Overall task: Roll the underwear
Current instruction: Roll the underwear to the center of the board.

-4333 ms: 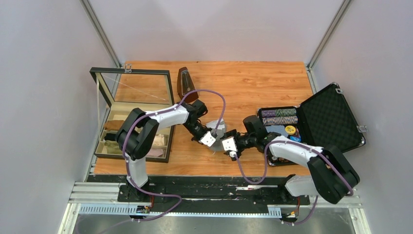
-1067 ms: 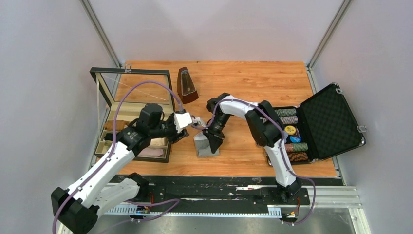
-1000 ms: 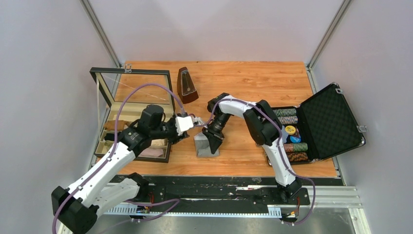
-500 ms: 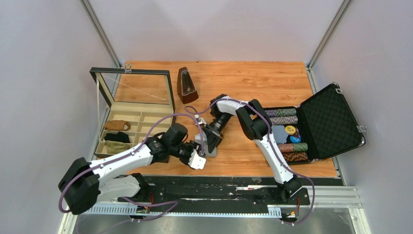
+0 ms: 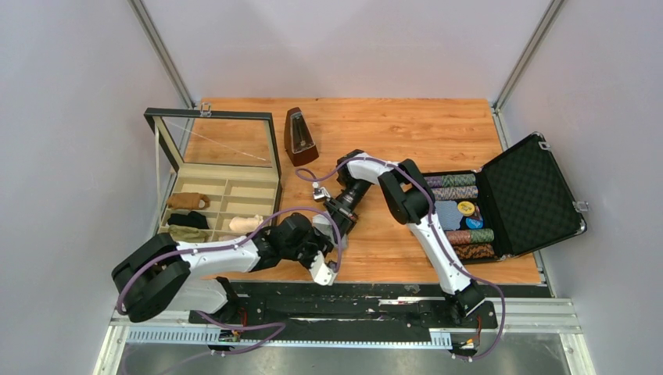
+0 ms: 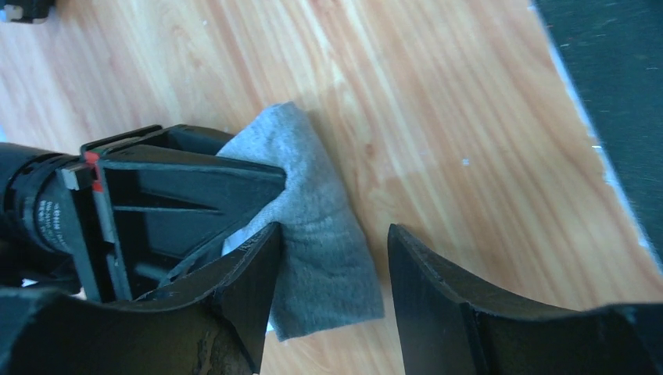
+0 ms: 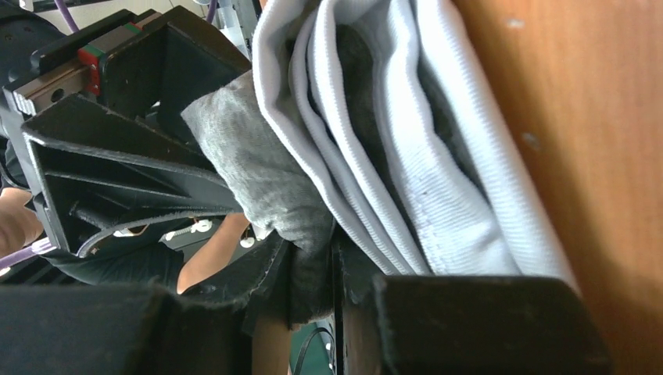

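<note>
The underwear is a folded grey bundle lying on the wooden table; its stacked layers with white trim fill the right wrist view. My right gripper is shut on a grey fold at the bundle's edge. My left gripper stands open at the bundle's near end, with the cloth between its fingers and one finger against the fabric. From above, the left gripper and the right gripper meet near the table's front and cover most of the cloth.
A glass-lidded display box stands at the left, with cloth rolls in its compartments. A metronome stands behind the grippers. An open black case with chip stacks is at the right. The table's front edge is close to the cloth.
My left gripper has shifted a little toward the front of the table, to the cloth's near end. The right gripper has closed on the cloth.
</note>
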Available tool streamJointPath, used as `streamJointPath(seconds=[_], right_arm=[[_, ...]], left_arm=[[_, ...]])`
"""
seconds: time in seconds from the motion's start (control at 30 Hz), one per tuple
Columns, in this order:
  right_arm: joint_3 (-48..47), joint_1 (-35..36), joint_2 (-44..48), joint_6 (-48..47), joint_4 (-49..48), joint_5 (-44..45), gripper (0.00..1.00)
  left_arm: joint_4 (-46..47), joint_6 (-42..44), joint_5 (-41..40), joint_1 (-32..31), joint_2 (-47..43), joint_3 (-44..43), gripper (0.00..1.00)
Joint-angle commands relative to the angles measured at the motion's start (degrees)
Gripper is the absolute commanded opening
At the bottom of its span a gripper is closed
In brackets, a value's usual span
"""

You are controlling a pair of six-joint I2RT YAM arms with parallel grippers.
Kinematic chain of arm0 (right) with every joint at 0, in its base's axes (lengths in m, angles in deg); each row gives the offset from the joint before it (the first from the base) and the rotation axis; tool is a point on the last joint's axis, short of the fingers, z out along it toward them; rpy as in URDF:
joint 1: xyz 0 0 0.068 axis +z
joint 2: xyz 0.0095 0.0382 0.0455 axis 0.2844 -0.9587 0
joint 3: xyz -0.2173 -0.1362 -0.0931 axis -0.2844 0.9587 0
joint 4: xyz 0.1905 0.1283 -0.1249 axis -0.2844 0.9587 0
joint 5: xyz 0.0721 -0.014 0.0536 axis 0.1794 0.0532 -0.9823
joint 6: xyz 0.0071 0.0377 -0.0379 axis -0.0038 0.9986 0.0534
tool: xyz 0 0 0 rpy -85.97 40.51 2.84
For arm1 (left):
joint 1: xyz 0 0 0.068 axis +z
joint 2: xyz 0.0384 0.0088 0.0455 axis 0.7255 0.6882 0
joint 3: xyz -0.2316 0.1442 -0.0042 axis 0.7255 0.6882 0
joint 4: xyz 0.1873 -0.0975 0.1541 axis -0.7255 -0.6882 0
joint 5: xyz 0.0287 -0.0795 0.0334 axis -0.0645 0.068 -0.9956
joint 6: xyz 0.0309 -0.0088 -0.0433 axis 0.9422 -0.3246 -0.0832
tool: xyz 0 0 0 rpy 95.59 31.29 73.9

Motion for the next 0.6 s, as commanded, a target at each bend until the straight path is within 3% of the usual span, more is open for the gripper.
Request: streamJointPath(seconds=[0.0,0.23,0.5,0.57], right_arm=[[1.46,0.67,-5.54,-0.75,-5.16,2.32,0.00],[0.87,0.66,-6.21,-0.37,-4.41,0.99,0.00],[3.02,0.14,-6.29,-0.25,-4.47,-2.31,0.00],[3.56,0.00,-6.25,-0.06,-4.67,-3.08,0.03]], left_arm=[[7.99,1.67,-8.67,0.14,3.66,1.35,0.63],[5.14,5.99,-3.00,0.02,-4.02,4.43,0.67],[1.52,3.94,-8.79,0.02,5.21,0.50,0.59],[0.59,2.93,-9.31,-0.21,8.85,-1.85,0.52]])
